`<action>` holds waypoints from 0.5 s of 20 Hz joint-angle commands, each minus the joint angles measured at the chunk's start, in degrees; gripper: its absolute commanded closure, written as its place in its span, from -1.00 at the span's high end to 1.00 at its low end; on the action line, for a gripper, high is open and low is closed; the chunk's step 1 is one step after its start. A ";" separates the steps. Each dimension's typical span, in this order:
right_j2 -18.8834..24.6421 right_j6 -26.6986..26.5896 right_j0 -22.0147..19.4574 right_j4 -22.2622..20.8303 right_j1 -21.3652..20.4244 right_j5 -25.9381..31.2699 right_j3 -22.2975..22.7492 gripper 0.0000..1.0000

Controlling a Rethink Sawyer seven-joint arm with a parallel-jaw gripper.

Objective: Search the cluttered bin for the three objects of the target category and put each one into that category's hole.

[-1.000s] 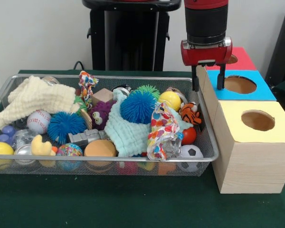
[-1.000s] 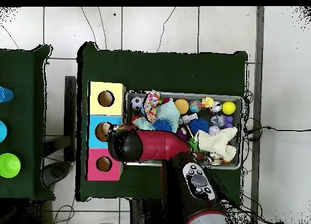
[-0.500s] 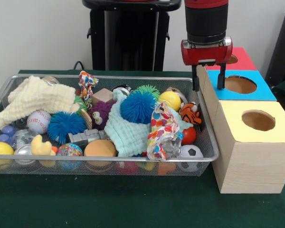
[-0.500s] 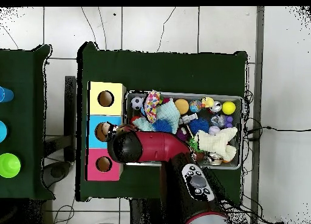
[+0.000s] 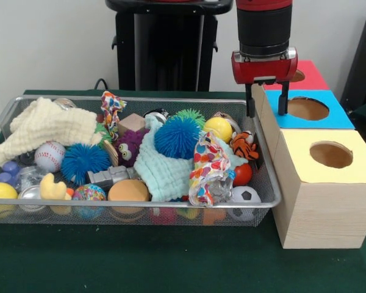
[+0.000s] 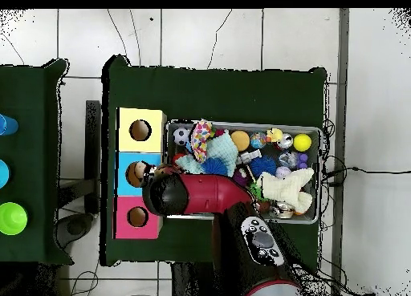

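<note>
The wire mesh bin (image 5: 134, 206) holds a heap of toys. A pale yellow duck (image 5: 52, 188) lies at its front left, and an orange striped tiger toy (image 5: 244, 145) lies at its right end. A purple furry creature with eyes (image 5: 129, 146) sits in the middle. My gripper (image 5: 266, 112) is open and empty. It hangs over the bin's right end, next to the blue-topped box (image 5: 338, 119), whose round hole (image 5: 308, 108) is just to its right. In the overhead view the arm (image 6: 201, 193) covers the gripper and part of the blue box (image 6: 127, 174).
A red-topped box (image 5: 311, 76) stands behind the blue one and a yellow-topped box (image 5: 329, 155) in front. The bin also holds blue spiky puffballs (image 5: 177, 137), balls, a cream cloth (image 5: 49, 125) and a mint cloth (image 5: 161, 171). The black pedestal (image 5: 161, 46) stands behind the bin.
The gripper has stayed still. Nothing in the bin has moved.
</note>
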 commanded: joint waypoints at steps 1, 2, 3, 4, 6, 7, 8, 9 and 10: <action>-0.21 0.89 -4.37 -6.92 10.45 -5.04 1.84 1.00; -0.24 0.87 -4.50 -7.20 10.42 -4.88 1.76 1.00; -0.27 0.92 -4.58 -7.45 10.47 -4.97 1.68 1.00; -0.31 0.98 -4.65 -7.70 10.53 -5.06 1.61 1.00; -0.27 0.98 -4.80 -8.05 10.52 -4.71 1.34 1.00; -0.07 0.89 -5.10 -8.26 10.37 -4.63 1.60 1.00; -0.03 0.81 -5.20 -8.35 10.12 -4.16 1.62 1.00; -0.05 0.81 -5.19 -8.51 10.02 -4.02 1.55 1.00; 0.08 0.90 -5.28 -8.54 10.07 -4.02 1.59 1.00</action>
